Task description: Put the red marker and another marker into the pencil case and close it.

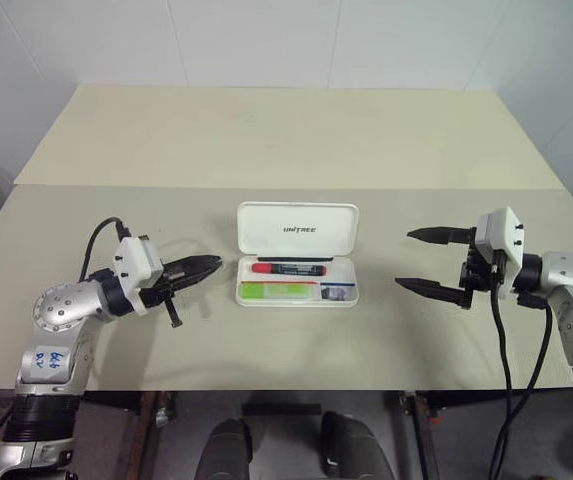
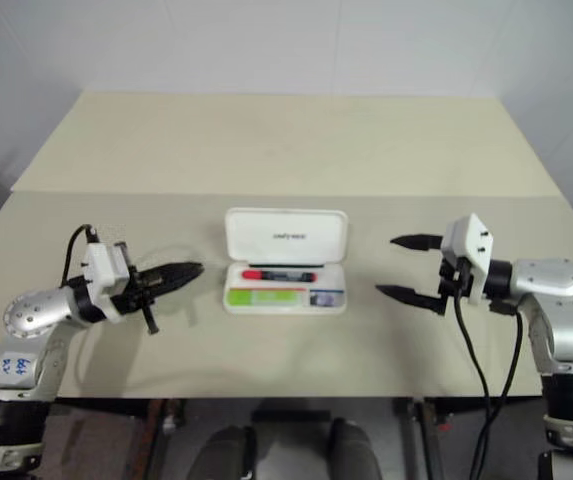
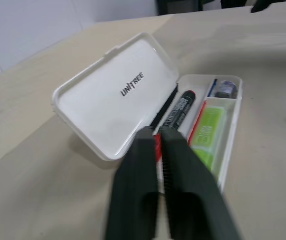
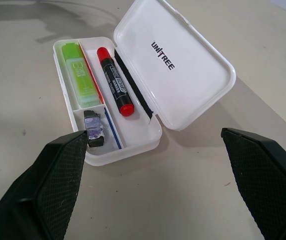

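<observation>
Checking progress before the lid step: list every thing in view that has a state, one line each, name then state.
pencil case: open, lid tilted up and back, on the table.
red marker: lying in the case's long rear compartment.
green marker: lying in the case's front compartment.
small dark object: in the small corner compartment.
left gripper: shut, empty, beside the case.
right gripper: open, empty, apart from the case.

The white pencil case point(image 1: 297, 268) lies open mid-desk nearer the front edge, lid upright — inside, the red marker point(image 1: 289, 268) lies lengthwise beside the lime-green marker point(image 1: 278, 290).
</observation>
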`<state>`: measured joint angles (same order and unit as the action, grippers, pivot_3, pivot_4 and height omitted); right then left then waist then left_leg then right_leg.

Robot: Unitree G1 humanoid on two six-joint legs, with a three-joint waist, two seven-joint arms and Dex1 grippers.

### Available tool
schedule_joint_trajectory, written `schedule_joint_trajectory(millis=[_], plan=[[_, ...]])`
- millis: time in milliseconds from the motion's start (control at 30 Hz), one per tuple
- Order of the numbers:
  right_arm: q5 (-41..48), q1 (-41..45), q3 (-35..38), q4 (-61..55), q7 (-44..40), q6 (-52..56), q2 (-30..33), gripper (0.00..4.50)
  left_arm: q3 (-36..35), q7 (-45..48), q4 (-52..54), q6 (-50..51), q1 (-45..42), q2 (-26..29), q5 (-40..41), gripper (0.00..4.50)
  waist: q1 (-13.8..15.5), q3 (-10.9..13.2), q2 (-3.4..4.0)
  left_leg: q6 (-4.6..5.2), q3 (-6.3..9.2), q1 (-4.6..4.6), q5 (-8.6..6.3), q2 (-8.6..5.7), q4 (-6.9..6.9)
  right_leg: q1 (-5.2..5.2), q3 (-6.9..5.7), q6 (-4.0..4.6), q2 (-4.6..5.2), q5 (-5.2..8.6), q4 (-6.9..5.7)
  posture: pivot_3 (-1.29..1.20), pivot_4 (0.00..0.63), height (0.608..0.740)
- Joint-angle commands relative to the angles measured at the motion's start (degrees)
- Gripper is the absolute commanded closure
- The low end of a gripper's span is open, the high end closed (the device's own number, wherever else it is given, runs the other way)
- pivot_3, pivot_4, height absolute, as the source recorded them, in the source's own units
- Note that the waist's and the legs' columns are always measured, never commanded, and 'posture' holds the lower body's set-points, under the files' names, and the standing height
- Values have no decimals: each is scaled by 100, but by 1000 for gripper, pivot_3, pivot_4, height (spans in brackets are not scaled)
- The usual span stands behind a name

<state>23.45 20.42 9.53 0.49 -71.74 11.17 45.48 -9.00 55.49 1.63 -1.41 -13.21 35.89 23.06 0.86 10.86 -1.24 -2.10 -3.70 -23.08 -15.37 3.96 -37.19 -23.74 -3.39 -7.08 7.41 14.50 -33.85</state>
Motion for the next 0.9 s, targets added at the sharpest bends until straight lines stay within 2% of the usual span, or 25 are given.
schedule_joint_trajectory(millis=[33, 133, 333, 533, 700, 900], plan=[[84, -9, 161, -142, 75, -130, 83, 0, -290, -701, 5, -9, -153, -221, -81, 4482, 10, 0, 0, 0, 0, -1, 0, 0, 0, 0, 0, 0, 0, 0, 1, 0, 150, 740], [53, 31, 108, -120, 130, -154, 46, 0, -353, -1492, -61, 208, -324, -451, -336, 4482, 41, 0, -1, 1, 0, -3, 0, 0, -4, 0, 0, -4, 0, -2, 1, 0, 150, 740], [-4, 127, -9, -65, 244, -207, -4, 0, 12, -2030, -235, 655, -589, -631, -722, 4482, 59, 0, -1, 1, 0, -2, 0, -1, -5, 2, 1, -6, 0, -3, 1, 0, 150, 740], [-69, 168, -136, -115, 357, -222, -82, 0, 447, -2367, -1263, 1332, -1611, -1051, -1003, 4482, 64, 0, -1, 5, 1, -2, 3, -2, -16, 8, 1, -12, 0, -11, 0, 0, 150, 740], [-47, 98, -154, -227, 465, -232, -143, 0, 628, -2104, -2045, 829, -2350, -1321, -1063, 4482, 44, 0, -1, 4, -1, -7, 4, -2, -9, 7, 0, -14, -2, -12, -1, 0, 150, 740], [7, -96, -135, -443, 629, -194, -244, 0, 600, -998, -2187, -863, -2295, -1308, -885, 4482, 60, 0, -1, -26, -5, -12, 20, -2, -6, 7, -1, -15, -2, -13, 8, 0, 150, 740]])
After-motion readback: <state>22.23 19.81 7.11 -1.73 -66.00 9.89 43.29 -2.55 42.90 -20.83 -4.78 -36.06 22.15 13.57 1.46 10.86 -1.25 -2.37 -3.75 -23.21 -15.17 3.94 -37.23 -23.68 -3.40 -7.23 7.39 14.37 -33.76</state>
